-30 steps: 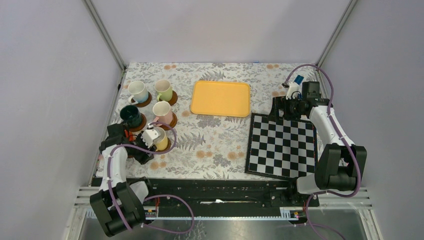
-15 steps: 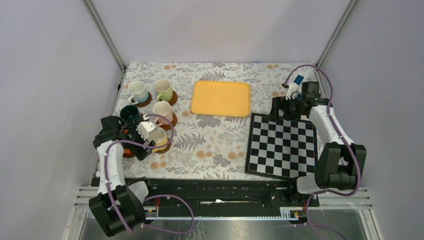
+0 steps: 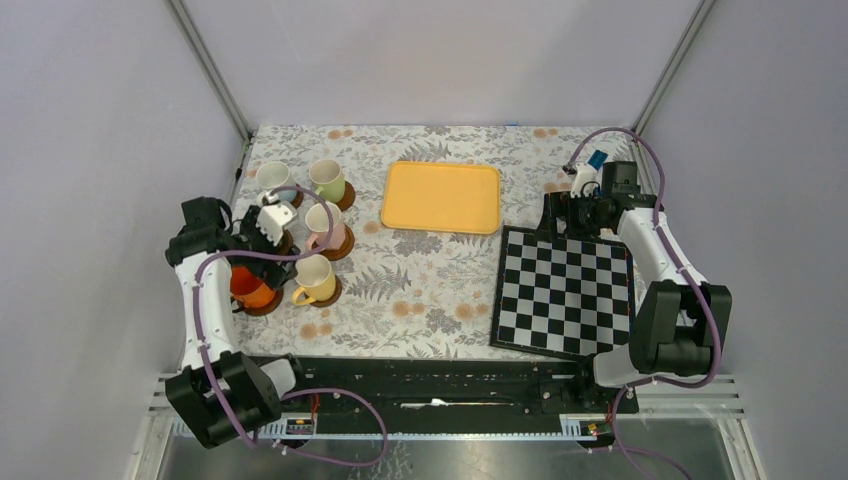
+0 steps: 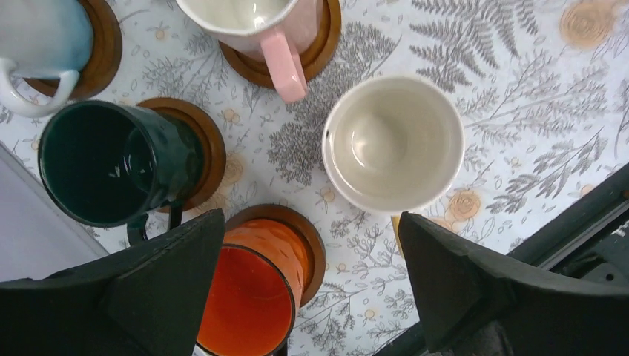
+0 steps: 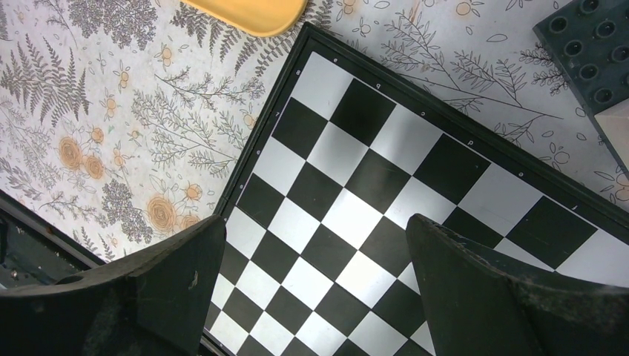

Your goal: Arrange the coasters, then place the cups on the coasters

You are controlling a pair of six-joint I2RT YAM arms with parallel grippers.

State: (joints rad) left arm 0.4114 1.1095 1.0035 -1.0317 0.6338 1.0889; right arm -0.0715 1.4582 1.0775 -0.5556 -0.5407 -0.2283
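Observation:
Six cups stand on brown coasters at the table's left. The orange cup sits upright on its coaster. Beside it are the yellow cup, the pink cup, the light green cup and the pale blue cup. The dark green cup is mostly hidden under my arm in the top view. My left gripper hangs open above them, holding nothing. My right gripper is open and empty over the chequered board.
A yellow tray lies at the middle back. The black-and-white chequered board lies at the right. A dark studded brick sits past the board's far corner. Black rails run along the near edge.
My left gripper has opened wide, let go of the yellow cup on its coaster, and drawn up and away toward the back left. The right arm has not moved.

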